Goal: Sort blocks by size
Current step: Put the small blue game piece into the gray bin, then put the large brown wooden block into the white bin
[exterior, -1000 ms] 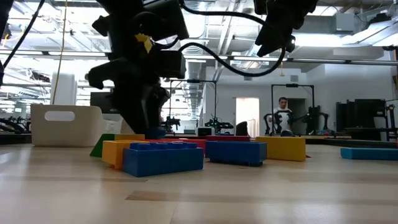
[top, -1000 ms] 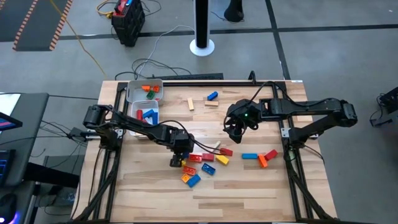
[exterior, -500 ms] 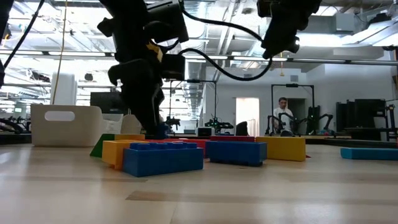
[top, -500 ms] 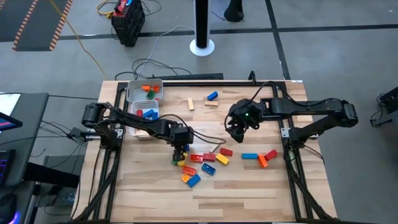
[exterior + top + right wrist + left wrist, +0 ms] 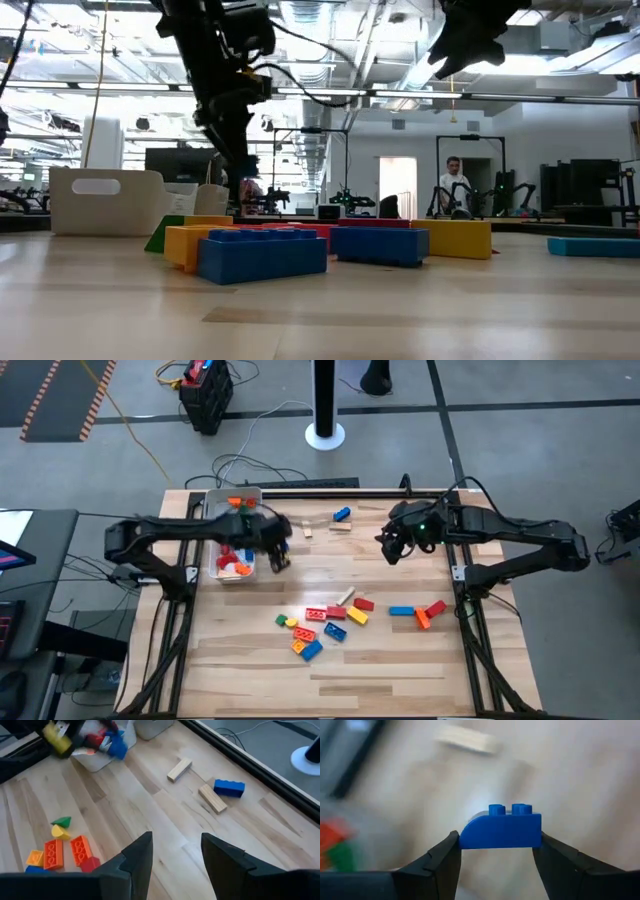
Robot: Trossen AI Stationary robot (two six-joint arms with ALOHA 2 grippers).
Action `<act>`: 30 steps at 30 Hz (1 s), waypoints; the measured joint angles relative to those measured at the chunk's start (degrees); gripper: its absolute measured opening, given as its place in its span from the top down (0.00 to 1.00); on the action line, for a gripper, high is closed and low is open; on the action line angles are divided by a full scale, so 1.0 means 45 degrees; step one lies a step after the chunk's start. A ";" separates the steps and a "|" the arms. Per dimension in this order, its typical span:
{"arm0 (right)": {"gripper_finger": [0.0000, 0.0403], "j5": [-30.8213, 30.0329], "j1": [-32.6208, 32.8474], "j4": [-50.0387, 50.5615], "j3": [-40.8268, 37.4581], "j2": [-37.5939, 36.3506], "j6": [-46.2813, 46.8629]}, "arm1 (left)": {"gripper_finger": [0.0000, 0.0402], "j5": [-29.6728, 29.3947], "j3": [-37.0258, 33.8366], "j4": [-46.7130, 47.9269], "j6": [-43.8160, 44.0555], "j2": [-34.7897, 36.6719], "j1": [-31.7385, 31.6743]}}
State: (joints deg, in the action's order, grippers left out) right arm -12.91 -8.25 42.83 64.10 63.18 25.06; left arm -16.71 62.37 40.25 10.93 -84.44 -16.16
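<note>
**Left gripper carrying a blue brick near the trays; right gripper idle and empty**

- Low view, nearest: a blue bar (image 5: 262, 254) at lower centre, an orange-yellow brick (image 5: 185, 243) just left of it, a second blue brick (image 5: 380, 244) and a yellow brick (image 5: 458, 238) to the right, and a blue bar (image 5: 592, 246) at the right edge.
- High view, lower centre: main cluster of blocks (image 5: 318, 626) loose on the table (image 5: 400, 670); a smaller group with a blue bar and orange/red bricks (image 5: 420, 612) sits to its right.
- Left gripper (image 5: 278, 552), left of centre in the high view, is up off the table just beside the white trays (image 5: 212, 510). In its wrist view the fingers (image 5: 442, 857) clamp a small blue brick with a rounded end (image 5: 501, 827), studs up.
- Trays at upper left hold red, blue and orange bricks (image 5: 234, 558).
- Right gripper (image 5: 392, 546), upper centre-right, is raised; fingers (image 5: 137, 855) part-open with nothing between them.
- Farthest, upper centre: two tan blocks (image 5: 340, 526) and one blue brick (image 5: 342, 514) lie apart from the rest.
- Low view background: a person (image 5: 455, 185) stands well behind the table.
</note>
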 joint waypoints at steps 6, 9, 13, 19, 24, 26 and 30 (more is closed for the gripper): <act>0.52 -0.0003 0.0241 -0.0002 0.0000 0.0392 0.0097 | 0.46 -0.2451 0.0001 0.0349 0.1098 0.0763 -0.2364; 0.52 0.0000 0.0510 0.0018 0.0000 0.0550 0.0211 | 0.46 -0.2978 0.0005 0.0577 0.1328 0.0825 -0.3414; 0.52 -0.0007 0.0774 -0.0010 0.0000 0.0635 0.0426 | 0.43 -0.2815 0.0005 0.0823 0.1347 0.0545 -0.4632; 0.52 -0.0034 0.0898 0.0019 0.0000 0.0640 0.0437 | 0.28 -0.1767 0.0000 0.1034 0.1567 0.0417 -0.5776; 0.52 -0.0058 0.0894 0.0029 0.0000 0.0640 0.0583 | 0.24 0.1399 0.0000 -0.0023 0.1916 0.0419 -0.5702; 0.52 -0.0068 0.0887 0.0027 0.0000 0.0640 0.0581 | 0.25 0.2049 0.0007 -0.0579 0.2353 0.0299 -0.5179; 0.52 -0.0152 0.0776 0.0005 0.0000 0.0640 0.0568 | 0.27 0.1811 -0.0005 -0.1640 0.3359 0.0053 -0.3807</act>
State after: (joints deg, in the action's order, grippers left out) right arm -13.59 -4.76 42.85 64.10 66.06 27.61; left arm -8.56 62.35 32.87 26.05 -84.20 -33.29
